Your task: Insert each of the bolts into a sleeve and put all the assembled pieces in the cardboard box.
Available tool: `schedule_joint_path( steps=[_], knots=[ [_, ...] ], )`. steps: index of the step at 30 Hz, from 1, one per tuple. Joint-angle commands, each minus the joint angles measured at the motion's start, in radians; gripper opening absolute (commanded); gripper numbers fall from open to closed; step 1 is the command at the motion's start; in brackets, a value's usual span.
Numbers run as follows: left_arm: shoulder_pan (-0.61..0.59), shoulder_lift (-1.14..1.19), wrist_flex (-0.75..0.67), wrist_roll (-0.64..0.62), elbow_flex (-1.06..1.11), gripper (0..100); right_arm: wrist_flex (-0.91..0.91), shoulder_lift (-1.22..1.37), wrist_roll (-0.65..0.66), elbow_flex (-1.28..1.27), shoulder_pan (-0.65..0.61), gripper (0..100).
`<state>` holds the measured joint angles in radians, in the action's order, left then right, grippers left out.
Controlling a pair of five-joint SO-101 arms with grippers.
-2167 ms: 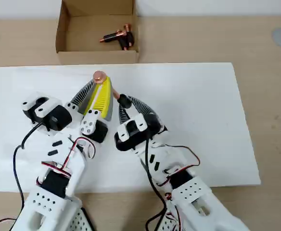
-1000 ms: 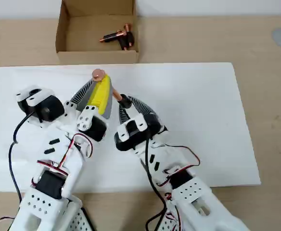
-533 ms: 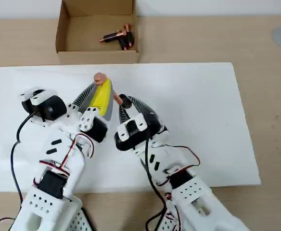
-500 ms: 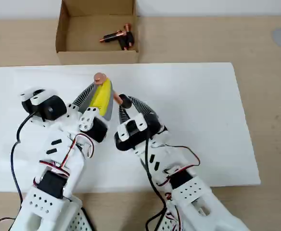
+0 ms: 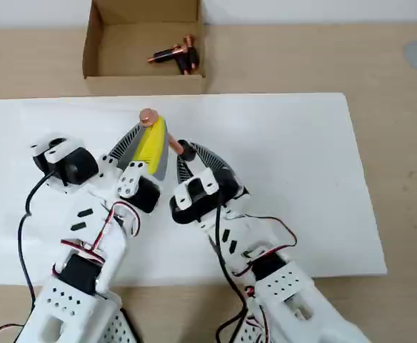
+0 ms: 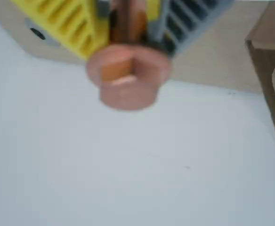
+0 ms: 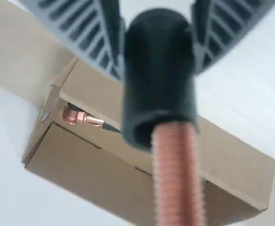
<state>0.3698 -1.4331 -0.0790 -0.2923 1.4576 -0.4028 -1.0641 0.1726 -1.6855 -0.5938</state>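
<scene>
A white sheet [image 5: 301, 179] is spread over the middle of the tabletop [image 5: 401, 143], and the cardboard box [image 5: 91, 50] is set on the bare wood by the far edge, left of the middle, just beyond the sheet's far border. Inside the box, toward its right wall, assembled pieces [image 5: 176, 53] of copper and black are seen lying together. Over the far part of the sheet, near the box, the two arms are brought close together. The left gripper [image 5: 150, 127] is closed on a copper bolt [image 5: 148, 116]: in the left wrist view its shank is clamped between the yellow finger [image 6: 57, 23] and the grey finger [image 6: 194, 23], with the flanged head standing free of the fingertips, toward the far edge. The right gripper [image 5: 188, 152] is closed on a black sleeve [image 5: 186, 150], which is gripped between the two dark fingers [image 7: 76, 28]. The threaded end of the bolt is seen at the open mouth of the sleeve, so that the two parts are joined in a line between the grippers, held clear above the sheet. Bolt and sleeve are thus found just beside each other and touching, near the box's near wall but apart from it.
</scene>
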Motion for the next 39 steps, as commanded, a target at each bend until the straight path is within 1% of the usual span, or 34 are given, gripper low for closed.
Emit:
schedule_joint_path(
  steps=[1, 5, 12, 15, 20, 26, 35, 39],
  knots=[
    [0.015, -0.010, -0.018, 0.003, -0.005, 1, 0.000, -0.021, -0.009, 0.002, -0.007, 1.0],
    [0.015, -0.010, -0.020, 0.008, -0.005, 1, 0.000, -0.019, -0.009, 0.002, -0.007, 1.0],
    [0.015, -0.010, -0.021, 0.068, -0.005, 1, 0.000, -0.019, -0.009, 0.002, -0.012, 1.0],
    [0.014, -0.010, -0.068, 0.069, 0.009, 1, 0.000, -0.019, -0.009, 0.002, -0.013, 1.0],
    [0.014, -0.010, -0.121, 0.110, 0.038, 1, 0.000, -0.021, -0.008, 0.002, -0.015, 1.0],
    [0.015, -0.008, -0.124, 0.109, 0.031, 1, 0.000, -0.021, -0.008, 0.002, -0.047, 1.0],
    [0.046, -0.002, -0.124, 0.110, 0.032, 1, 0.000, -0.021, -0.008, 0.002, -0.051, 1.0],
    [0.044, -0.002, -0.121, 0.146, 0.046, 1, 0.000, -0.021, -0.008, 0.005, -0.051, 1.0]
  ],
)
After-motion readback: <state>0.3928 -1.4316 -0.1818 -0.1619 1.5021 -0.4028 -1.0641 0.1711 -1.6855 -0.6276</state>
